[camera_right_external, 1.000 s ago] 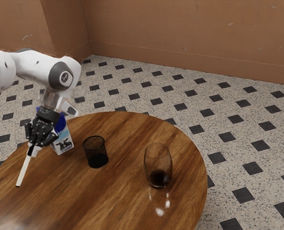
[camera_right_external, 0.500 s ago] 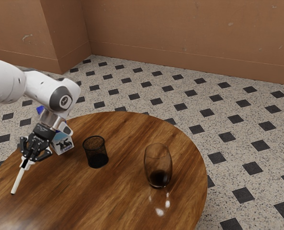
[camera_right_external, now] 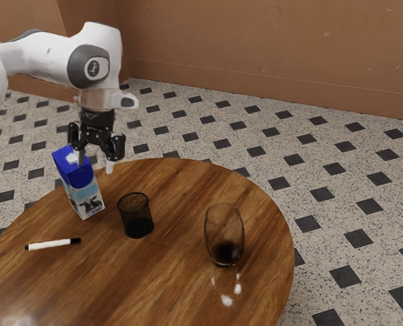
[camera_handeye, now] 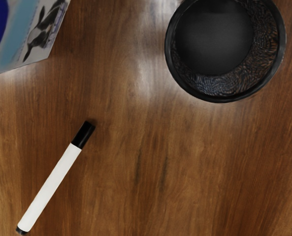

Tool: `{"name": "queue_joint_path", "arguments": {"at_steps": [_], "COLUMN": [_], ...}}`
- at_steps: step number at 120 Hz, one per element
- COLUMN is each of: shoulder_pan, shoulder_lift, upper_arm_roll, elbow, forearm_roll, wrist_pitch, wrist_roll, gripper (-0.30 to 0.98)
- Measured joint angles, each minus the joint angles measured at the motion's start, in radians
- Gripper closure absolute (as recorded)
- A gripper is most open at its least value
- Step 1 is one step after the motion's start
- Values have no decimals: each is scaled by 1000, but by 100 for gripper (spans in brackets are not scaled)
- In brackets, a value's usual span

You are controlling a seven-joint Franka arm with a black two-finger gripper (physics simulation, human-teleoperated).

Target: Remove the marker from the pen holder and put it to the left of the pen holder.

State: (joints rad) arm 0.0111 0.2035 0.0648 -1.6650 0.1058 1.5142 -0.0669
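Note:
Above the milk carton, my gripper (camera_right_external: 95, 163) is raised high over the table in the exterior view, its two fingers spread with nothing between them. The white marker (camera_right_external: 51, 244) with black ends lies flat on the wood, toward the exterior view's left from the black mesh pen holder (camera_right_external: 136, 216). That holder stands upright. In the wrist view the marker (camera_handeye: 50, 188) lies apart from the pen holder (camera_handeye: 224, 91), whose inside shows no marker.
A blue and white milk carton (camera_right_external: 83, 190) stands behind the marker, close beneath my gripper. A clear glass (camera_right_external: 224, 234) with a dark bottom is toward the exterior view's right. The round wooden table (camera_right_external: 167, 282) has a curved edge.
The marker was in my gripper, tilted, and now lies flat on the table, released. My gripper has opened, risen and moved toward the exterior view's right.

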Motion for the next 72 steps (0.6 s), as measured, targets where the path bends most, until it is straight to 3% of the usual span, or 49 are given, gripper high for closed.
{"name": "queue_joint_path", "arguments": {"at_steps": [20, 72], "shoulder_pan": [-4, 2], "shoulder_lift": [-94, -90], "upper_arm_roll": [-61, -67], "elbow": [52, 132], "forearm_roll": [-41, -56], "wrist_pitch": [69, 56], "wrist_roll": [-5, -34], "gripper": [5, 1]}}
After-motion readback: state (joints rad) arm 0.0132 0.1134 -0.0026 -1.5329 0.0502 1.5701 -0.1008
